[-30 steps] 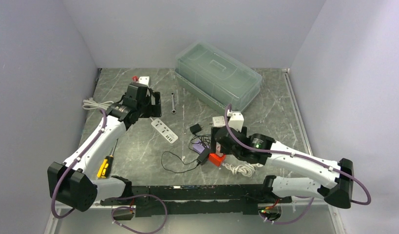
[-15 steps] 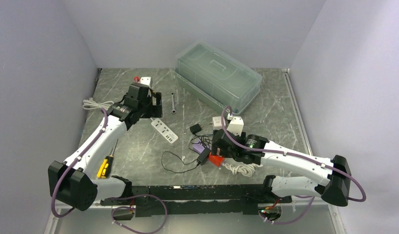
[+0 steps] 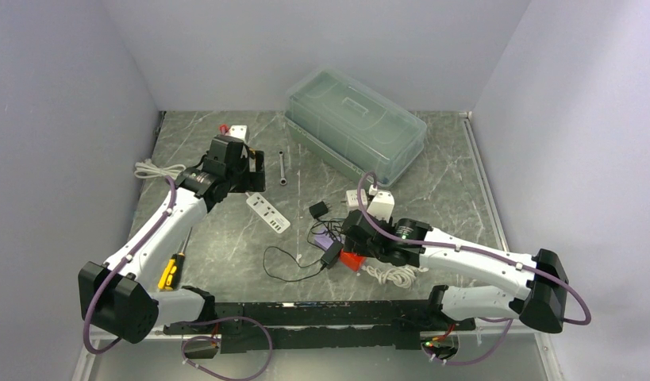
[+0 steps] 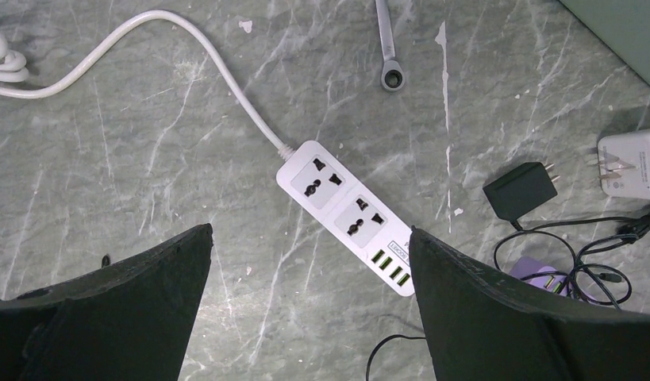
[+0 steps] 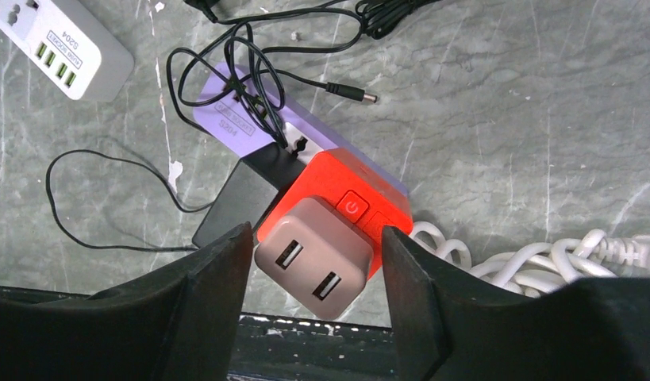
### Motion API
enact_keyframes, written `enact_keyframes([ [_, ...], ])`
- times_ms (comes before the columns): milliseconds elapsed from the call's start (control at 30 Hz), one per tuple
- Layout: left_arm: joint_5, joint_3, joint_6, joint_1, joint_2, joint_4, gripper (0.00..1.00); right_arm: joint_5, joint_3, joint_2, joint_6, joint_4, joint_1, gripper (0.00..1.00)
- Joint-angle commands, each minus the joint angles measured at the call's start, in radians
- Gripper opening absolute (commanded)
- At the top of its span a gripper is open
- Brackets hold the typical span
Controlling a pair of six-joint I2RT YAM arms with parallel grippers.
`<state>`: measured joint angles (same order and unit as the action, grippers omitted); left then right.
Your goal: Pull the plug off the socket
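Observation:
A pale pink two-port USB plug (image 5: 312, 268) sits in the red end (image 5: 349, 202) of a red and purple socket strip (image 5: 226, 127) on the marble table. My right gripper (image 5: 315, 230) is open, one finger on each side of the plug, with a small gap on both sides. In the top view the right gripper (image 3: 351, 238) hangs over the red socket (image 3: 354, 259). My left gripper (image 4: 309, 230) is open and empty above a white power strip (image 4: 349, 214), far left of the plug in the top view (image 3: 254, 171).
A black adapter (image 5: 234, 198) with tangled thin cable lies against the strip. A coiled white cord (image 3: 393, 275) lies beside it. There are also a clear lidded box (image 3: 355, 123), a wrench (image 3: 282, 167), a white adapter (image 3: 382, 198) and a yellow screwdriver (image 3: 172, 268).
My right gripper has come down a little, over the red socket end. The left arm has barely moved.

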<state>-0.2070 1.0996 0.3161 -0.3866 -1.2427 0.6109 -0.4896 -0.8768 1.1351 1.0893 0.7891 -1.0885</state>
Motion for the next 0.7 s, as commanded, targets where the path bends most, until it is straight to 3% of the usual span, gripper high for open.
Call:
enact_keyframes([
  [0,0.001,0.032,-0.004,-0.007,-0.002,-0.008,0.97,0.003,-0.014,0.015,0.015,-0.025,0.002,0.61],
  [167,0.003,0.032,-0.003,-0.009,0.002,-0.008,0.97,0.014,-0.009,0.016,0.012,-0.039,0.002,0.51],
  [400,0.002,0.032,-0.005,-0.013,-0.002,-0.007,0.97,0.045,0.017,0.017,-0.081,-0.123,0.001,0.25],
  [667,0.001,0.032,-0.005,-0.017,-0.005,-0.007,0.97,0.092,0.032,0.055,-0.268,-0.285,-0.019,0.16],
])
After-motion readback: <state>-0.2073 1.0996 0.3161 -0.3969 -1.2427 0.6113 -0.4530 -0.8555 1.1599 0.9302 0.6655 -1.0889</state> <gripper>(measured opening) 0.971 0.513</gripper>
